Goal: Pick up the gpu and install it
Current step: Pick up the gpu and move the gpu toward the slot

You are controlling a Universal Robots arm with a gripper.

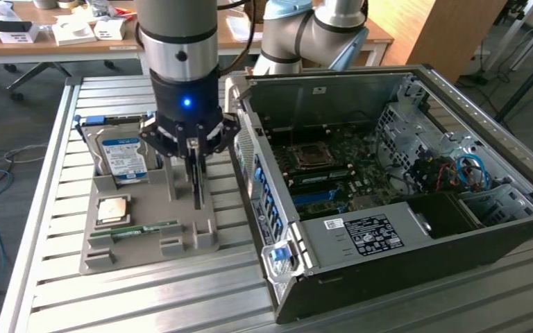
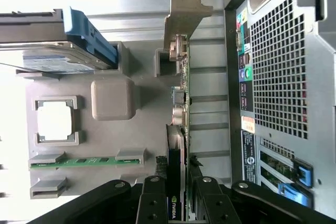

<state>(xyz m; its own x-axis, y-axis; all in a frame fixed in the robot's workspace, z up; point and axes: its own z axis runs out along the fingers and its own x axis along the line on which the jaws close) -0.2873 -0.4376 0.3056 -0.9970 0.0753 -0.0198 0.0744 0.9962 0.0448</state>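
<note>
Gpu position: the gpu [image 2: 178,103] is held on edge in the gripper, above its slot of the grey tray [image 1: 100,258], on the tray's side nearest the computer case [image 1: 477,105].
Gpu axis: its long axis runs along the tray, parallel to the case's rear panel [image 2: 278,66].
Gpu ends: the metal bracket [image 2: 184,11] is at the hard-drive end of the tray; the other end lies towards the memory-stick end.
Gripper: the gripper [image 2: 177,167] comes down from above, with one finger on each flat face of the card, closed against it near the end away from the bracket.
Neighbours on the tray: a hard drive [image 1: 123,161] with a blue label stands upright. A processor [image 1: 114,208] lies flat. A memory stick [image 1: 137,228] lies in its groove.
In the way: the case's rear panel is just beside the card, with a strip of slatted table [image 1: 155,298] between them. A raised grey block [image 2: 113,98] sits on the card's other side.
Counts: one gpu, one hard drive, one processor, one memory stick, one tray and one open case.
</note>
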